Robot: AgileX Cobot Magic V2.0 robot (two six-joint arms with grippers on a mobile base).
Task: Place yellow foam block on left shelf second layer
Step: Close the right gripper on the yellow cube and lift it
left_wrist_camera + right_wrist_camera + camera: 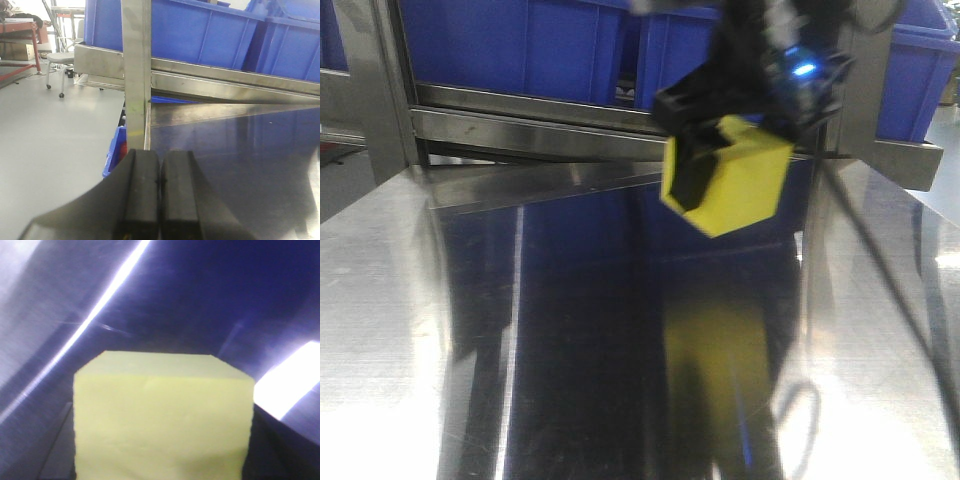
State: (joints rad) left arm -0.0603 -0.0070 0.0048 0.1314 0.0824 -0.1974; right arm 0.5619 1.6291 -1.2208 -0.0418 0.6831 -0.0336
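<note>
1. Steel shelf deck point(390, 330), shiny and stainless, spreads below, mirroring blue.
2. Blue plastic bins point(510, 45) line the rack behind it.
3. Bright yellow foam cube point(745, 185) hangs tilted above the deck, clamped in the black right claw point(725, 165).
4. Left claw point(160, 200) has its 2 fingers pressed together, gripping nothing.

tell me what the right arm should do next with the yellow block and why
Probably keep the block held in the right gripper and carry it further before opening. The yellow foam block hangs tilted in its jaws, clear above the surface with its reflection below, so letting go now would likely drop and tumble it. The left gripper is shut and empty.
</note>
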